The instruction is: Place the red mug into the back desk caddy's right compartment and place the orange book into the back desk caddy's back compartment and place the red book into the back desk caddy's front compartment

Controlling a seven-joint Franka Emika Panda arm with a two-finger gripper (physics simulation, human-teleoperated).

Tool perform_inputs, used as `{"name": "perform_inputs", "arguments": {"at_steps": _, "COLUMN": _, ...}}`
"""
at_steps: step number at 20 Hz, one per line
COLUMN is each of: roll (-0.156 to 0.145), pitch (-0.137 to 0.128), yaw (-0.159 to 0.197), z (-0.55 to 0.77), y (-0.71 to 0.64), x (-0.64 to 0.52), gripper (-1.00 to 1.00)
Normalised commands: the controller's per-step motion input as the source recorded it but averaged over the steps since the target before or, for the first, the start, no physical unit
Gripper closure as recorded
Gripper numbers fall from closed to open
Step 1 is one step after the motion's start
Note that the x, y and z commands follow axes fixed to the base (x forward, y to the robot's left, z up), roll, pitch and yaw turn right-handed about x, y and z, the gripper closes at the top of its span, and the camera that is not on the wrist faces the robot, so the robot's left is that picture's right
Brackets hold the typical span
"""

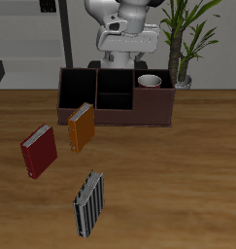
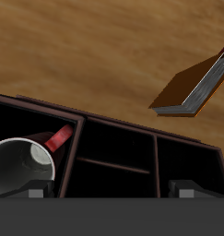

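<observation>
Sitting upright in the wide, tall-walled end section of the long dark maroon-brown desk caddy is the round red mug with its white inside. From my wrist camera I look straight down into its pale hollow, its red handle poking toward the wall that divides it from the middle sections. Those two narrow sections, one nearer the table's front edge and one farther back, show only dark floor, and so does the lower-walled section at the caddy's other end.

The thin orange book with pale page edges stands on the brown wooden table just in front of the caddy, below that low end, tilted slightly; I see it from my wrist too, well apart from the caddy wall. Near it, a little closer to the table's front edge, stands the thin dark red book with pale pages. Closer still to the front edge, apart from both, stands a grey-and-black striped book.

My gripper hangs above the caddy; only the dark tips of my two fingers show, set wide apart with nothing between them. A potted green plant stands behind the caddy's mug end.
</observation>
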Motion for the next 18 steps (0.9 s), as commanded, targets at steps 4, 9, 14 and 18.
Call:
{"name": "perform_inputs", "arguments": {"at_steps": 4, "roll": -0.004, "pitch": -0.031, "yaw": -0.149, "z": 0.30, "y": -0.85, "x": 0.25, "gripper": -1.00}}
{"name": "perform_inputs", "arguments": {"at_steps": 9, "roll": -0.015, "pitch": -0.012, "yaw": -0.100, "z": 0.18, "y": -0.52, "x": 0.17, "gripper": -1.00}}
{"name": "perform_inputs", "arguments": {"at_steps": 14, "roll": -0.005, "pitch": -0.012, "yaw": -0.026, "z": 0.12, "y": -0.36, "x": 0.21, "gripper": -1.00}}
{"name": "perform_inputs", "arguments": {"at_steps": 18, "roll": 0.074, "pitch": 0.023, "yaw": 0.008, "z": 0.01, "y": -0.15, "x": 0.30, "gripper": -1.00}}
